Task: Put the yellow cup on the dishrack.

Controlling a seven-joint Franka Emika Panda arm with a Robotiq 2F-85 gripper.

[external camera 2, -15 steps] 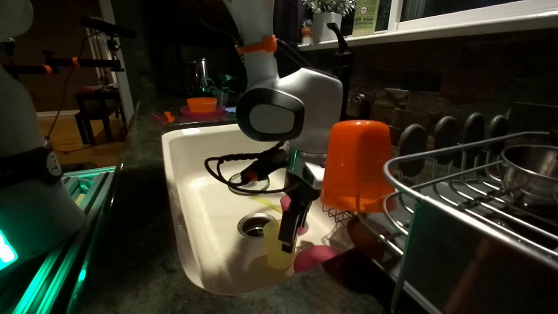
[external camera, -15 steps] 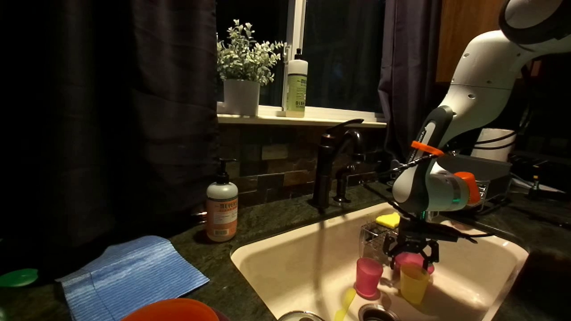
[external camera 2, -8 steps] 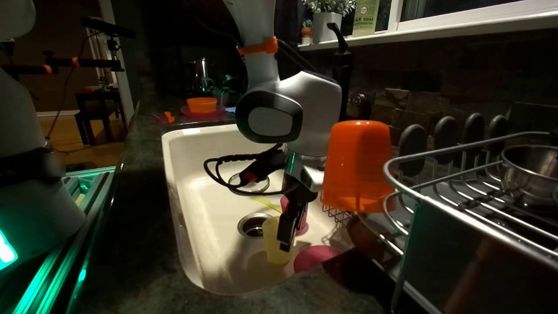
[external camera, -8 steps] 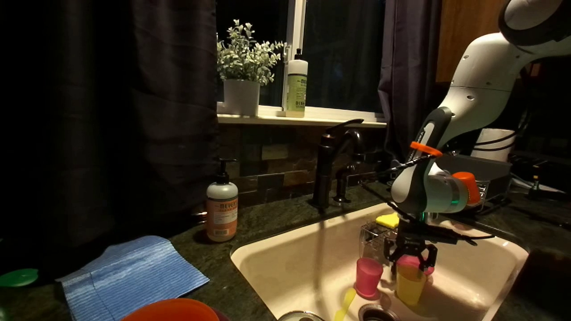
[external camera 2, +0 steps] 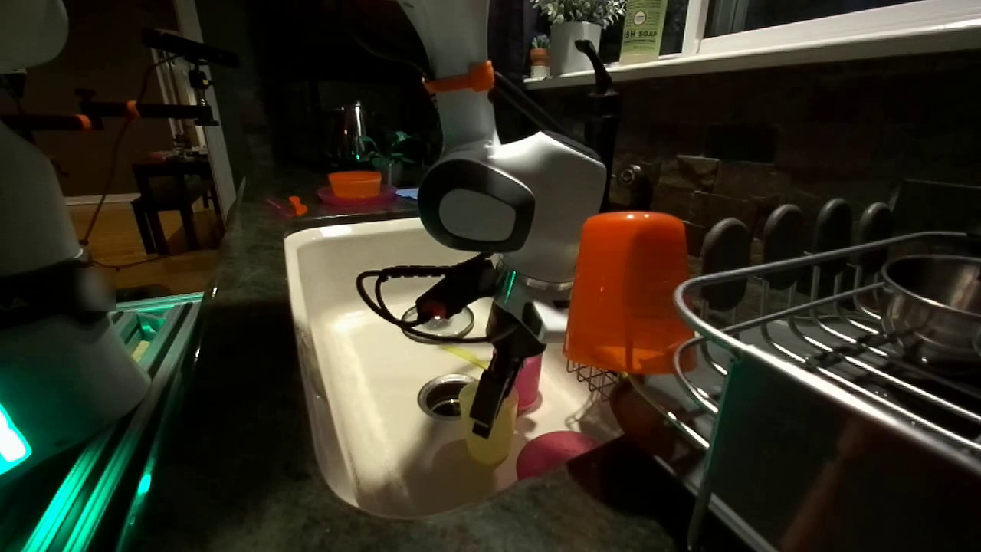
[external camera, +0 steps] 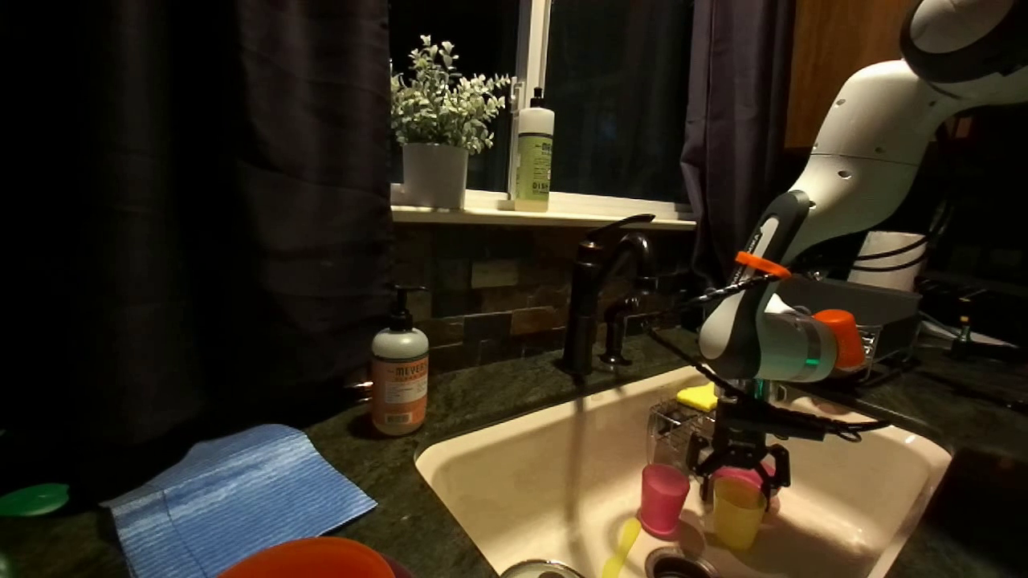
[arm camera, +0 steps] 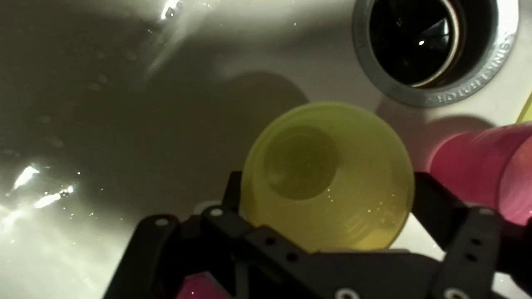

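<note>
A: Where does your small yellow plastic cup stand?

B: You have it upright in the pale, smooth-walled sink, near the round metal drain.

A: And your black claw?

B: Its two black fingers stand apart, one on either side of the cup. Whether either one touches its wall, I can't tell.

A: What is in the cup?

B: Your wrist view looks down past the rim to the round floor inside; a few bright specks, like droplets, sit on the inner wall.

A: What else shares the sink with it?

B: You have a plain pink plastic cup near the yellow one, and a round pink dish, partly hidden. In an exterior view you also see a metal wire caddy bearing a flat yellow sponge on top.

A: And your low metal wire dishrack?

B: In an exterior view it holds a shiny steel bowl; you see only part of its inside. An orange plastic cup sits mouth-down at the rack's end.

A: Anything farther off?

B: On the dark stone counter you have a bright orange bowl set on a flat pink plate. The bowl's contents are hidden from your cameras.
</note>
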